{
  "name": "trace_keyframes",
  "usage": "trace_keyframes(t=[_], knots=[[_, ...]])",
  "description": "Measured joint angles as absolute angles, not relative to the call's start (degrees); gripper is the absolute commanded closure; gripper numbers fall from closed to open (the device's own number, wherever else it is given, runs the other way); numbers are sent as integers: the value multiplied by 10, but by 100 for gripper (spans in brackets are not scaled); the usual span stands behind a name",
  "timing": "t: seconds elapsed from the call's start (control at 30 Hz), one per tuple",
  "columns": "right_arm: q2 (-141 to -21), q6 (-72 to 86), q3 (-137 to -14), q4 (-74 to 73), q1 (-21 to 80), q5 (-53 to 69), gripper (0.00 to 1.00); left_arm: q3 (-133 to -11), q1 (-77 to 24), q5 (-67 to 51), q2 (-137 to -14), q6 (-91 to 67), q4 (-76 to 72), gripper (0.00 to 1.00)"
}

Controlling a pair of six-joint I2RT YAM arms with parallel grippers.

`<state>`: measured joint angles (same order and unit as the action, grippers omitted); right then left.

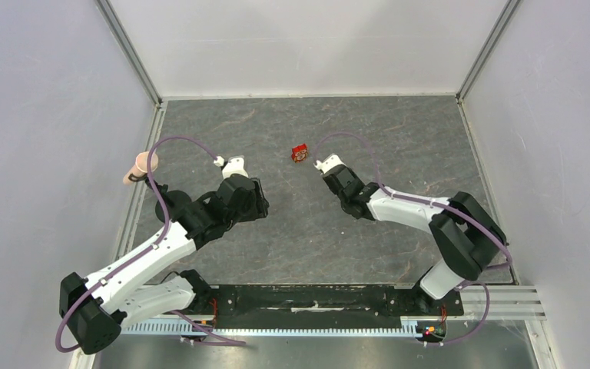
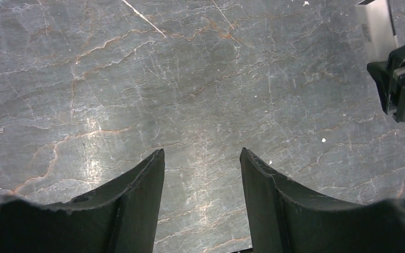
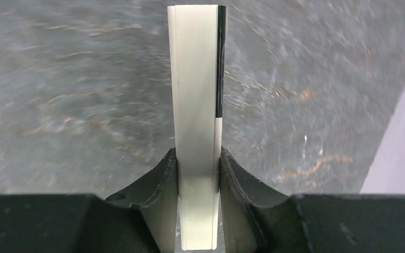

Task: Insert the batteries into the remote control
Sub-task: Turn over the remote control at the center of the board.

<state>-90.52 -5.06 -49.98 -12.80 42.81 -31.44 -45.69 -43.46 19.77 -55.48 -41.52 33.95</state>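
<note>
The remote control [image 3: 195, 95], a slim white bar with a dark strip along its right edge, stands out lengthwise from my right gripper [image 3: 198, 150], which is shut on its near end above the grey table. The same bar [image 2: 378, 26] shows in the top right corner of the left wrist view, with the right gripper's black fingers [image 2: 403, 79] clamped on it. My left gripper [image 2: 202, 151] is open over bare table with nothing between its fingers. Seen from above, the left gripper [image 1: 250, 201] and the right gripper [image 1: 343, 184] face each other mid-table. The batteries are out of view.
A small red square box [image 1: 299, 153] sits on the table between and beyond the two grippers. A pale pink object [image 1: 140, 167] rests at the left table edge by the wall. White walls enclose the grey marbled table [image 1: 307, 246].
</note>
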Motion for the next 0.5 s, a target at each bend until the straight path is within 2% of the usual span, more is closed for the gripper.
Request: trace_keyframes(t=[0.2,0.3,0.43,0.5], knots=[[-951,89,-509,-143,426,-441,66,-457,-435,199,-555,-415,342,39],[-965,137,-512,-154,426,-468,64,-457,-435,199,-555,-415,342,39],[-990,180,-526,-171,426,-481,54,-457,-434,199,-555,-415,343,39],[-998,198,-531,-177,427,-484,53,-457,-433,199,-554,-415,344,39]])
